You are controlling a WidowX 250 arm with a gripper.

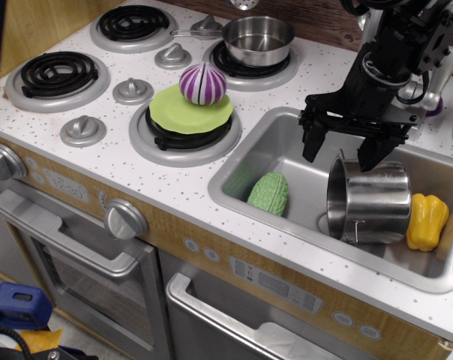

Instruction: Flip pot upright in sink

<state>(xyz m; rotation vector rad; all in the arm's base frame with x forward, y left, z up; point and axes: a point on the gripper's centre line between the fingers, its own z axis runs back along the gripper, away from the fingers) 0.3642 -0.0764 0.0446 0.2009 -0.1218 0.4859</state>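
Note:
The shiny steel pot (370, 201) lies on its side in the sink (265, 133), its open mouth facing left and a thin wire handle showing at its lower side. My black gripper (340, 154) hangs open just above the pot's upper rim, one finger left of the mouth and one over the pot's body. It holds nothing. The yellow toy pepper (426, 220) lies right against the pot's base.
A green toy vegetable (269, 193) lies in the sink's left part. On the stove, a saucepan with a long handle (255, 39) stands at the back, and a purple-white onion (202, 82) sits on a green plate (187, 110). The faucet (429, 96) is behind my arm.

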